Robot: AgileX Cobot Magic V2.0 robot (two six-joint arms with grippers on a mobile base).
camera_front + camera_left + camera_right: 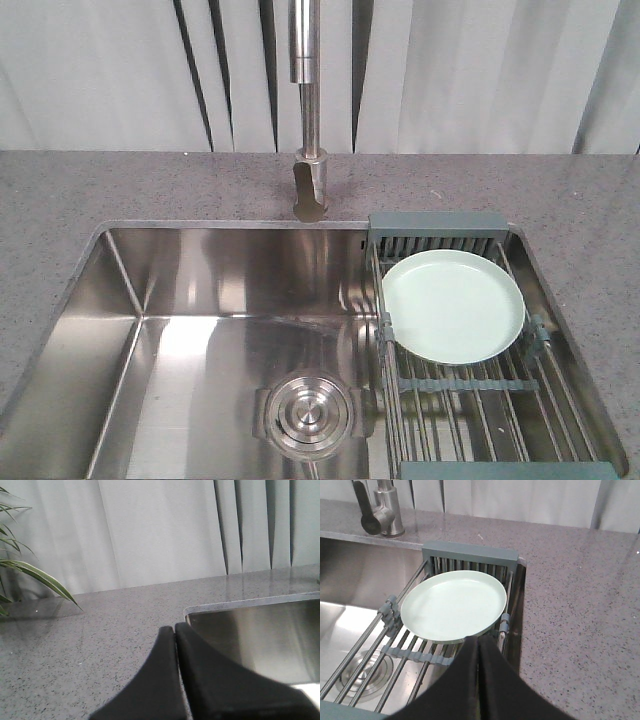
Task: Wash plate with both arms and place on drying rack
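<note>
The pale mint-green plate (453,306) lies flat on the drying rack (470,385), which spans the right end of the steel sink. It also shows in the right wrist view (452,605) on the rack's wire bars (415,655). My right gripper (478,642) is shut and empty, its tips well short of the plate's near rim, apart from it. My left gripper (175,629) is shut and empty, above the grey countertop beside the sink's left corner (192,611). Neither arm shows in the front view.
The steel faucet (308,110) stands behind the sink, and also shows in the right wrist view (387,507). A round steel drain strainer (305,412) sits in the basin (200,380). Speckled grey countertop (590,200) surrounds the sink. Plant leaves (30,572) hang at the left.
</note>
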